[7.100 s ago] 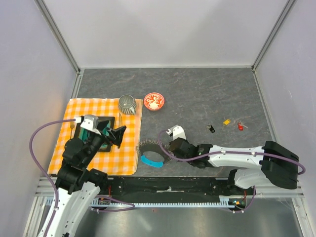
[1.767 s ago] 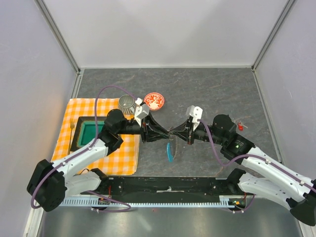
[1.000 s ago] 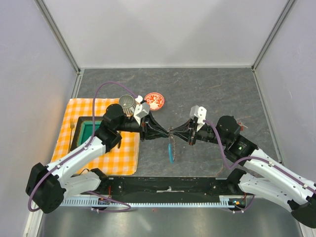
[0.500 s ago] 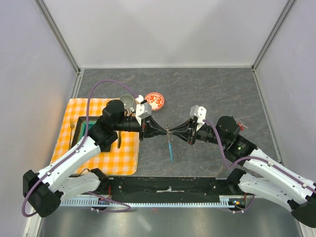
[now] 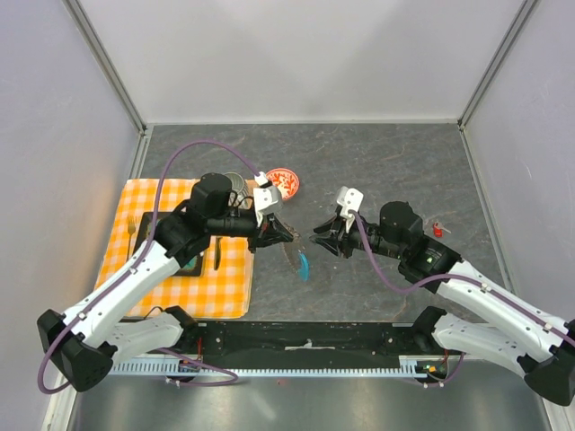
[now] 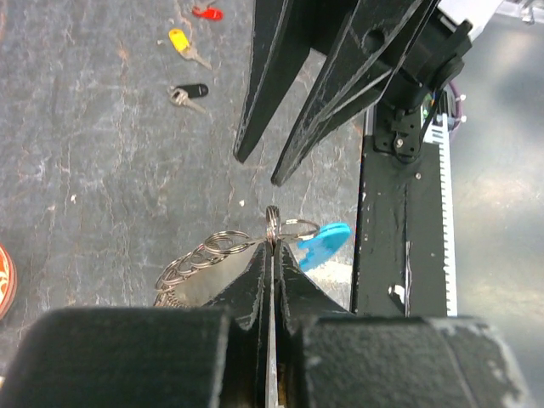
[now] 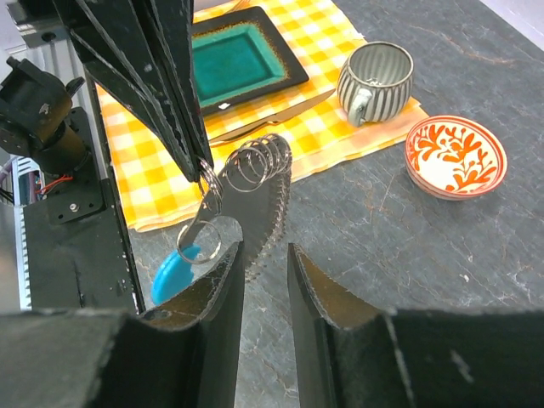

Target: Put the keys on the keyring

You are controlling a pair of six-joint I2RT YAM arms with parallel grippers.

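My left gripper (image 5: pixel 286 235) is shut on the keyring (image 6: pixel 223 247), pinching one wire ring at its fingertips (image 6: pixel 273 242). The chain of rings and the blue tag (image 5: pixel 303 267) hang below it above the table. The right gripper (image 5: pixel 321 241) faces it a short way off, open and empty, its tips (image 7: pixel 263 255) just short of the hanging keyring (image 7: pixel 255 161) and blue tag (image 7: pixel 174 274). Three loose keys lie on the table beyond the right arm: black (image 6: pixel 194 89), yellow (image 6: pixel 177 40), red (image 6: pixel 206 12). Only the red key (image 5: pixel 437 230) shows from above.
An orange checked cloth (image 5: pixel 135 202) on the left carries a green tray (image 7: pixel 242 59) and cutlery. A ribbed cup (image 7: pixel 374 76) and a red patterned bowl (image 5: pixel 281 182) stand behind the left gripper. The black base rail (image 5: pixel 305 337) runs along the near edge.
The right gripper has let go of the keyring, opened and drawn back a little. The left gripper has closed on it, and the tag now hangs nearer the left gripper.
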